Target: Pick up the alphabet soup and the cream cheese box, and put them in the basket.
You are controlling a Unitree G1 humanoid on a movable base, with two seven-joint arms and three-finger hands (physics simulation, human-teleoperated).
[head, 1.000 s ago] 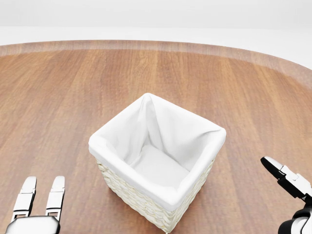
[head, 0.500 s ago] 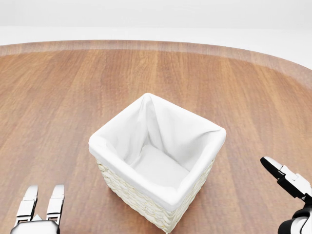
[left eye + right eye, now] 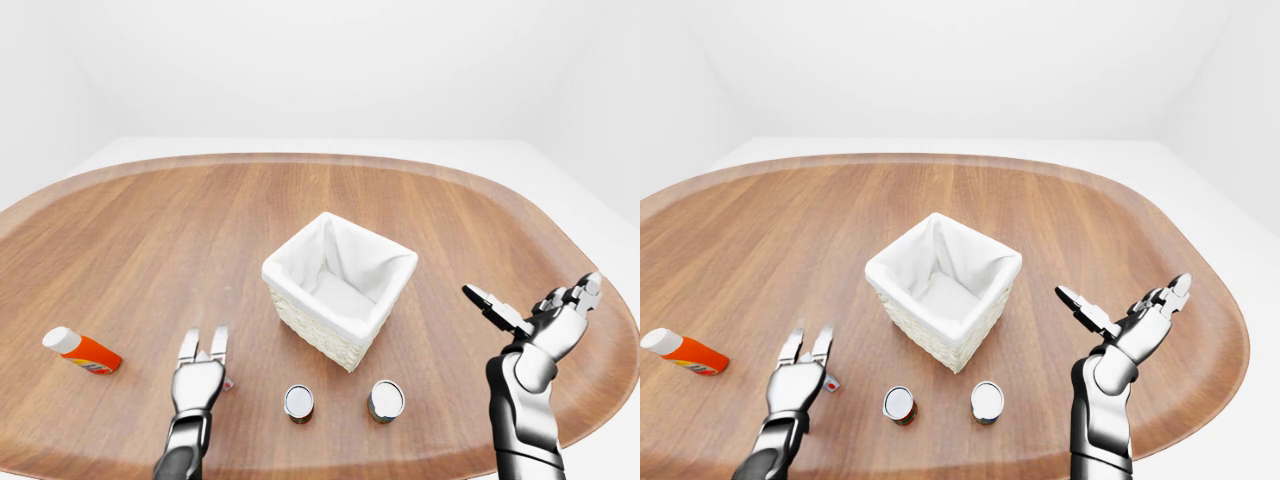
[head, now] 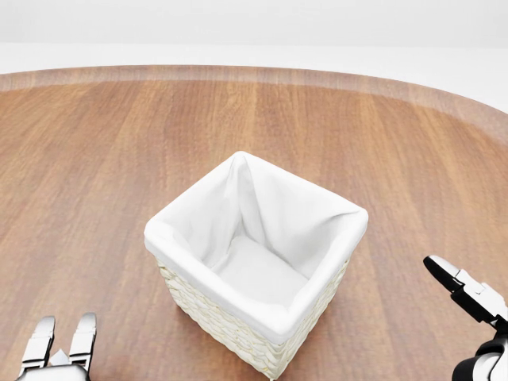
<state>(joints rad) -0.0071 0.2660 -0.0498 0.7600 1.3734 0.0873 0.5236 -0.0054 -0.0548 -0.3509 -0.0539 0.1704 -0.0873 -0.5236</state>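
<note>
The white-lined wicker basket [image 3: 312, 328] stands mid-table with nothing inside, and its rim [image 4: 208, 281] is in the middle of the head view. Two upright cans [image 3: 298, 402] [image 3: 386, 400] stand below it near the table's lower edge; I cannot tell from their lids which is the alphabet soup. My left hand [image 3: 203, 343] lies open to the left of the cans, fingers straight. A small white and red thing [image 3: 228, 383], largely hidden, peeks out at its right side; it may be the cream cheese box. My right hand [image 3: 530, 302] hangs open and holds nothing, right of the basket.
An orange bottle with a white cap [image 3: 82, 352] lies on its side at the far left. The round wooden table [image 3: 160, 230] stretches wide above and to the left of the basket. Its lower edge runs close under the cans.
In the head view my left hand has slid down toward the bottom edge, so less of its fingers shows. The right hand and the basket have stayed put.
</note>
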